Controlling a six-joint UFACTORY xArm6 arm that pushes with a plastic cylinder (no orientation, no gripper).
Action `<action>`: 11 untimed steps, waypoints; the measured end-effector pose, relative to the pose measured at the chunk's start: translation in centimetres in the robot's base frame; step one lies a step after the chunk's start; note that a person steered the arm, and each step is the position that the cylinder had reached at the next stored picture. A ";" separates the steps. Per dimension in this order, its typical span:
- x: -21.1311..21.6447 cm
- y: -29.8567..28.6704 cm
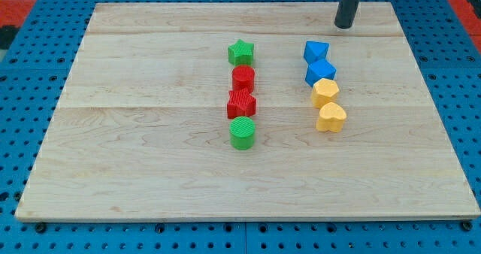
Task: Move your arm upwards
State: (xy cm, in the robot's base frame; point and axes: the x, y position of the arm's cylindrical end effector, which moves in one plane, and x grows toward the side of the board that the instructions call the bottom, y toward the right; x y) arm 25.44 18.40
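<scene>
Rod enters from the top edge of the frame, right of centre, nearly upright, leaning slightly. My tip [344,26] rests near the top edge of the wooden board [150,156], touching no block. No jaws on this rig: just the plain rod end, holding nothing.

Nearest block: blue block [316,51], angular shape, below and slightly left of the tip, clearly apart from it.

Right column, top to bottom: that blue block; second blue block [321,72], cube-like, touching it; yellow block [325,92]; yellow heart-like block [331,117]. All four run in a close chain, slanting slightly to the right.

Centre column, top to bottom: green star [241,52], red cylinder [243,78], red star-like block [241,104], green cylinder [243,133]. Closely set in line.

Board lies on a blue pegboard surface [22,134].
</scene>
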 end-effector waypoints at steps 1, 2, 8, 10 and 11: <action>0.0 0.0; 0.0 -0.2; -4.8 -5.3; -4.9 -5.3; -4.9 -5.1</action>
